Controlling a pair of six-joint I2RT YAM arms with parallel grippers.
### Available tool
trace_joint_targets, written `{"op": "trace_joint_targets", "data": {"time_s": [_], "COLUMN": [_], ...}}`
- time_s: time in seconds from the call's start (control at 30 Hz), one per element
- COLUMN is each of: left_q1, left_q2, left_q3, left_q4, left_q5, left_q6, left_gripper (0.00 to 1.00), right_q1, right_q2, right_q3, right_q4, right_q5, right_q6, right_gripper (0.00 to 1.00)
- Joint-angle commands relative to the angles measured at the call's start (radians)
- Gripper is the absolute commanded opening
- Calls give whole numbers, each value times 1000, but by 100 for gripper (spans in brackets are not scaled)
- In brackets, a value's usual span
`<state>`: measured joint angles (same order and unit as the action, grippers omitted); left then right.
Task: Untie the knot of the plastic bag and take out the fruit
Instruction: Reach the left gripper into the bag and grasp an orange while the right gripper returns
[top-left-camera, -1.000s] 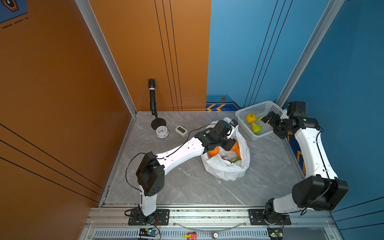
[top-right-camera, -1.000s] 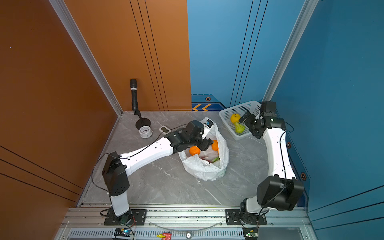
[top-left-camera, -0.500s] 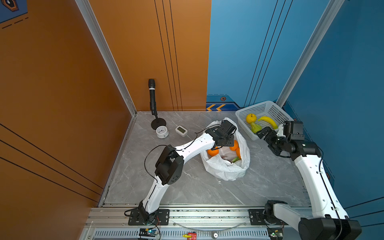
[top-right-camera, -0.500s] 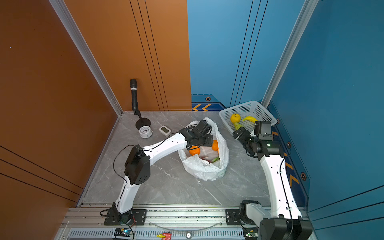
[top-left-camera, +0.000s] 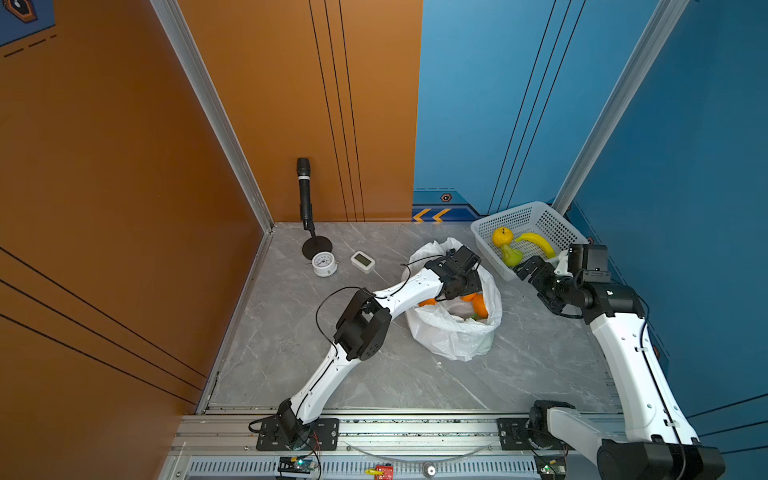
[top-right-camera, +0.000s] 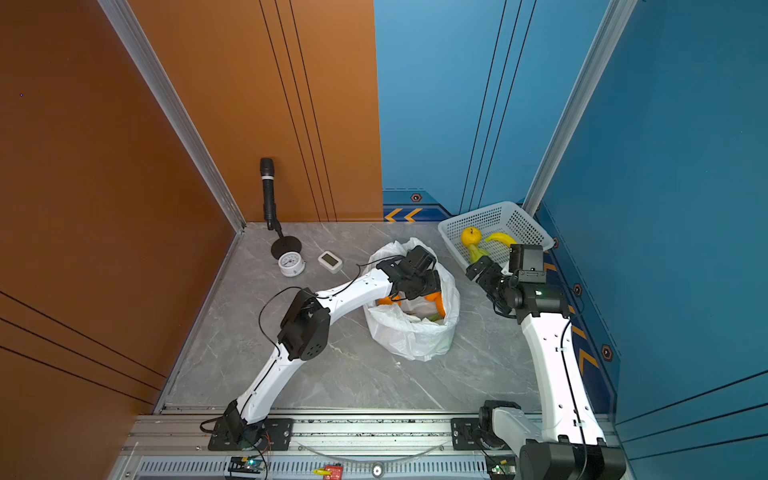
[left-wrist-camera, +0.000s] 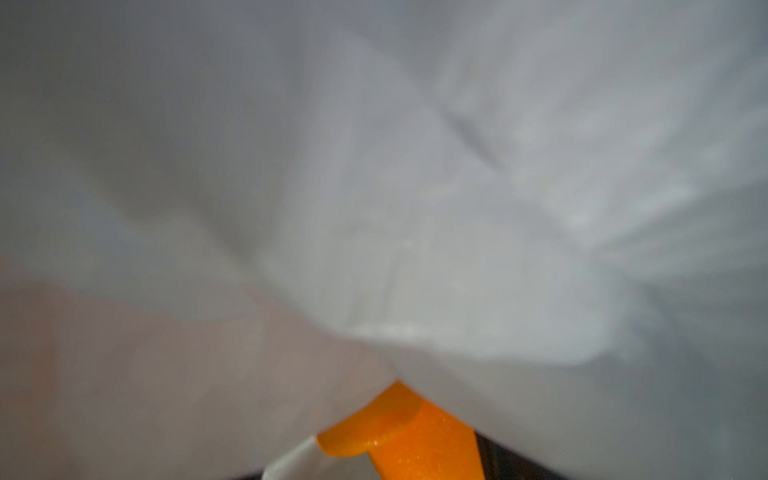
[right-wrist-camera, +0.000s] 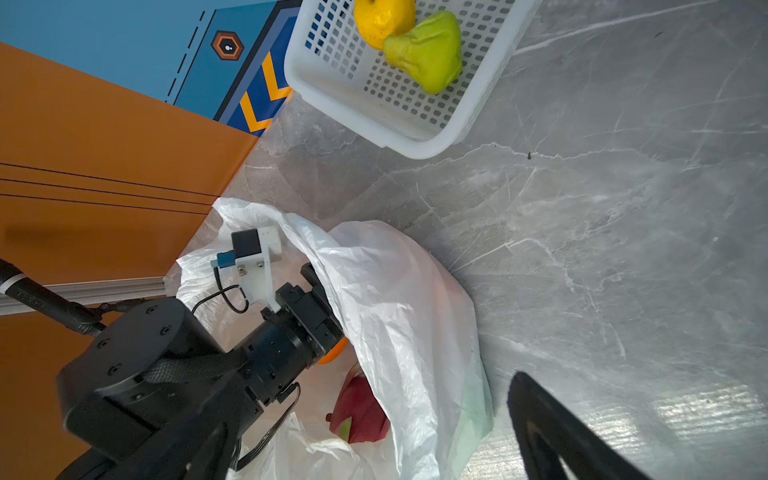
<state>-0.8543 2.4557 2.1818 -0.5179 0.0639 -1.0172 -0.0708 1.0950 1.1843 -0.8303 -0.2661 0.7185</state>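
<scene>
Mouth of crinkly white plastic bag (top-left-camera: 453, 336) clogged by left gripper (top-left-camera: 463, 286) and its black wrist. Grey marble tabletop (top-left-camera: 509, 309) between bag and white perforated plastic basket (top-left-camera: 536, 214) lies bare, passable.

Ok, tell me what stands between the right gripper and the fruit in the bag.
Two things. A side wall of the plastic bag hangs between the right gripper and the dragon fruit, and the left gripper sits in the bag's mouth over the oranges.
</scene>
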Motion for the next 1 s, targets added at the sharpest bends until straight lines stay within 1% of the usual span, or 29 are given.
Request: {"op": "trace_joint_targets", "data": {"time_s": [0.0, 0.2, 0.23, 0.33, 0.43, 0.63, 0.77, 0.97], "left_q1": [13, 18, 20, 25, 29, 34, 31, 31], "left_q2": [46, 79, 83, 104, 102, 71, 42, -23], "left_q3": [73, 95, 101, 145, 157, 132, 110, 56], "left_q4": [-59, -108, -122, -193, -215, -213, -214, -213], "left_q5": [-4, -54, -66, -87, -73, -56, -59, -50], "left_q6": [-9, 6, 12, 36, 55, 78, 89, 100], "left_gripper": [80, 80, 78, 63, 53, 38, 31, 30], "right_q1": [2, 2, 2, 2, 4, 17, 39, 88], "right_q2": [-18, -11, -11, -11, -13, -15, -11, 19], "right_q3": [-9, -5, -4, -4, -9, -28, -44, -64], "right_q4": [-31, -30, -32, -32, -33, -22, 3, 24], "right_q5": [19, 20, 19, 19, 18, -12, -60, -89], "right_q6": [-19, -18, -17, -15, -13, 1, 9, 14], "right_gripper": [100, 100, 100, 100, 100, 100, 100, 100]}}
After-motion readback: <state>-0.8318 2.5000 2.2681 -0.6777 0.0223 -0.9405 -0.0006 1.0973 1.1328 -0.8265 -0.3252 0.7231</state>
